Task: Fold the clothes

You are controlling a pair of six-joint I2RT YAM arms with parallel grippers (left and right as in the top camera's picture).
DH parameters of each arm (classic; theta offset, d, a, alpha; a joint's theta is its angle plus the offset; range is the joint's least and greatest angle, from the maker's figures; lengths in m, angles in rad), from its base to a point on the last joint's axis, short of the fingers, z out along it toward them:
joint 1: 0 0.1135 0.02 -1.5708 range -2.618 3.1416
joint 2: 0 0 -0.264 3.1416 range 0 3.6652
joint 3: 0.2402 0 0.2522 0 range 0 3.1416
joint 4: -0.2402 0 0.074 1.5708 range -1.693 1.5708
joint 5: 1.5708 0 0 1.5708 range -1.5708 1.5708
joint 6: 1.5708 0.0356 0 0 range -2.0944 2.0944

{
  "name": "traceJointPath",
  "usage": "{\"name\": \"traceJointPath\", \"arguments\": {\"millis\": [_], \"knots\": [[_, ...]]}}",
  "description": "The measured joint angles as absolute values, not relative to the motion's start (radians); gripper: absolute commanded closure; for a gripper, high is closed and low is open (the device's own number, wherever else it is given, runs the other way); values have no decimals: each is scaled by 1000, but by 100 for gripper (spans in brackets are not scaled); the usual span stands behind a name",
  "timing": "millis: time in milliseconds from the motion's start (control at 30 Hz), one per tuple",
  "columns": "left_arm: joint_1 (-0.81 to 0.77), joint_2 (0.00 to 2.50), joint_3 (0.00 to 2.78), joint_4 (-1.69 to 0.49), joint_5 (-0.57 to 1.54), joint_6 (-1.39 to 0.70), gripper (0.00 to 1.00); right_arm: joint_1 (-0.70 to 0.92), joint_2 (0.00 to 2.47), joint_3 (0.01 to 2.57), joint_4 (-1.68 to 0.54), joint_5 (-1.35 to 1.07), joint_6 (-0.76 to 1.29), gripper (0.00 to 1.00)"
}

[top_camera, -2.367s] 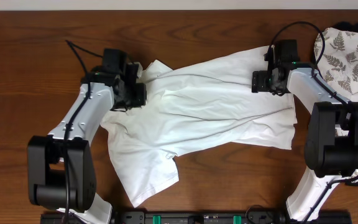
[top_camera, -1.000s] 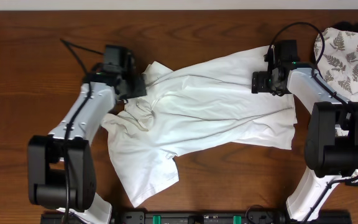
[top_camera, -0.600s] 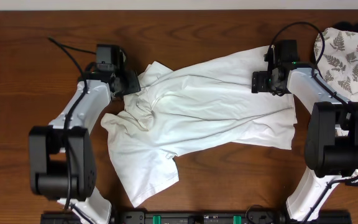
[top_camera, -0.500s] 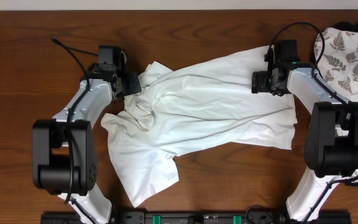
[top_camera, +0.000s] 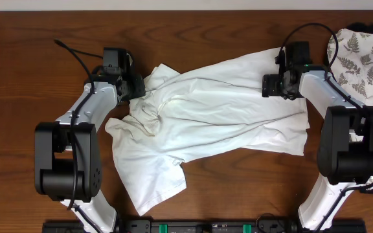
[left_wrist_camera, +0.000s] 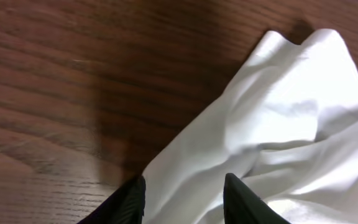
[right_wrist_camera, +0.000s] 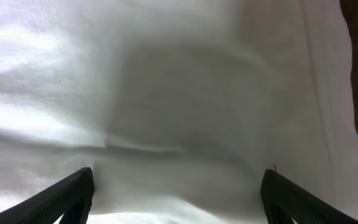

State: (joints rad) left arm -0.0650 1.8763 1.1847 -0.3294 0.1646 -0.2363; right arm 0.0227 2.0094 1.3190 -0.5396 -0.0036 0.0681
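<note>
White T-shirt point(top_camera: 212, 110), unfolded, wrinkled, lying flat, slanted

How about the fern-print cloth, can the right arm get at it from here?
Probably yes: the fern-print cloth lies just beside the right arm with nothing between them, and the right fingers stand open over the T-shirt, holding nothing.

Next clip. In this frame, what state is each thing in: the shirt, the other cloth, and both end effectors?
T-shirt: unfolded, spread wrinkled and askew on the table.
Left end effector: open, fingers astride the shirt's far left edge.
Right end effector: open wide over the shirt's right end; contact unclear.
Fern-print cloth: bunched at the table's far right corner.
</note>
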Motion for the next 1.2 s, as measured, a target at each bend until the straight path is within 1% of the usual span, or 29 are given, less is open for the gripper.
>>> {"name": "traceJointPath", "arguments": {"millis": [167, 233, 367, 467, 533, 600, 833, 1200], "knots": [[-64, 1891, 1185, -327, 142, -236, 59, 23, 2009, 1319, -540, -4, 68, 16], [-62, 1906, 1185, -327, 138, -236, 60, 23, 2009, 1319, -540, -4, 68, 16], [-62, 1924, 1185, -326, 130, -239, 70, 23, 2009, 1319, -540, -3, 68, 16], [-62, 1924, 1185, -324, 127, -241, 80, 23, 2009, 1319, -540, 3, 68, 16], [-62, 1924, 1185, -323, 127, -240, 89, 23, 2009, 1319, -540, 7, 68, 16], [-62, 1924, 1185, -309, 127, -239, 94, 23, 2009, 1319, -540, 10, 68, 16], [-62, 1919, 1211, -278, 127, -236, 94, 23, 2009, 1319, -541, 16, 68, 16], [-60, 1858, 1250, -99, 106, -186, 94, 23, 2009, 1319, -543, 17, 68, 16]]}}
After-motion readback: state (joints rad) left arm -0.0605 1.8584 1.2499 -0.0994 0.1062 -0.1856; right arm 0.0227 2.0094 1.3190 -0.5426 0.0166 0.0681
